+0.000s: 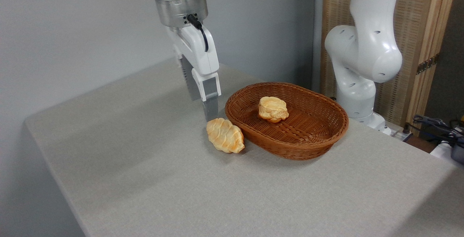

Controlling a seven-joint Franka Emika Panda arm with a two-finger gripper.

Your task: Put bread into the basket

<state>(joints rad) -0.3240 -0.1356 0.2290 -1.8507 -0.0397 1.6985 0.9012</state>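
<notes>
Grey table (pixel 152 179) carries the basket (pixel 335 135); the round bread (pixel 273 109) already lies inside; the long bread (pixel 224 135) waits outside at its 9 o'clock; the tool (pixel 206 110) hovers above it, empty, fingers apart; half done.

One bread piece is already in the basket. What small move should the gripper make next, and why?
Probably lower the gripper, so its fingers straddle the long ridged golden-orange bread piece. That piece lies on the grey table, against the reddish-brown woven wicker basket, while the small round golden bread piece is inside. The fingers hang well above the table, holding nothing.
</notes>
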